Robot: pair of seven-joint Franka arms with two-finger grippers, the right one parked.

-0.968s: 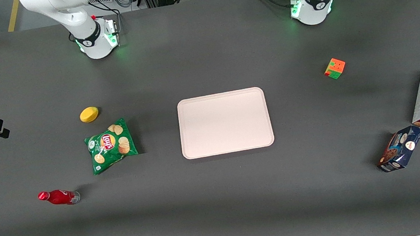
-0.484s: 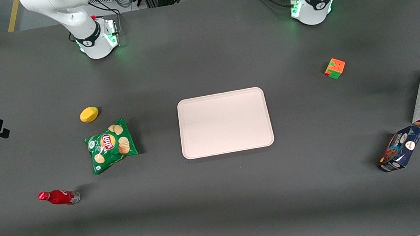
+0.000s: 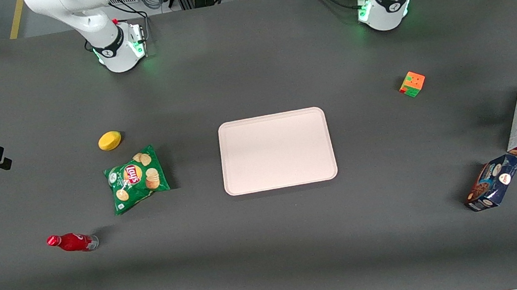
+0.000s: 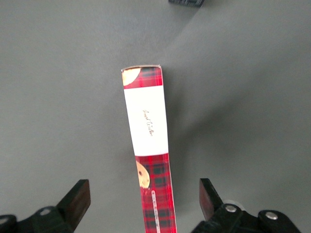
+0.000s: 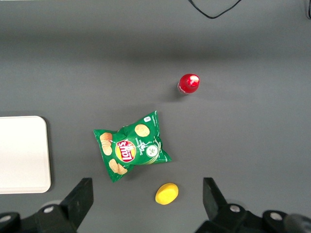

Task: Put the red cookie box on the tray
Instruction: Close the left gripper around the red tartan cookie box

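Red cookie box (image 4: 148, 155) stands on its thin edge on the counter (image 3: 271, 243), well apart from the tray (image 3: 276, 150), under the wide-open claw (image 4: 144, 204); it looks light, stiff cardboard, best pinched across its narrow middle.

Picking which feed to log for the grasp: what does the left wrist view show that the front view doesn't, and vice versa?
Left wrist view only: the left arm's gripper is open above the long red tartan cardboard cookie box, one finger on each side, not touching.

Front view only: the large pale pink rectangular tray, the dark blue cookie box, the multicoloured puzzle cube, the green chip bag, the yellow lemon-like object and the red bottle.

Both: the red box on the dark grey table, off the tray.
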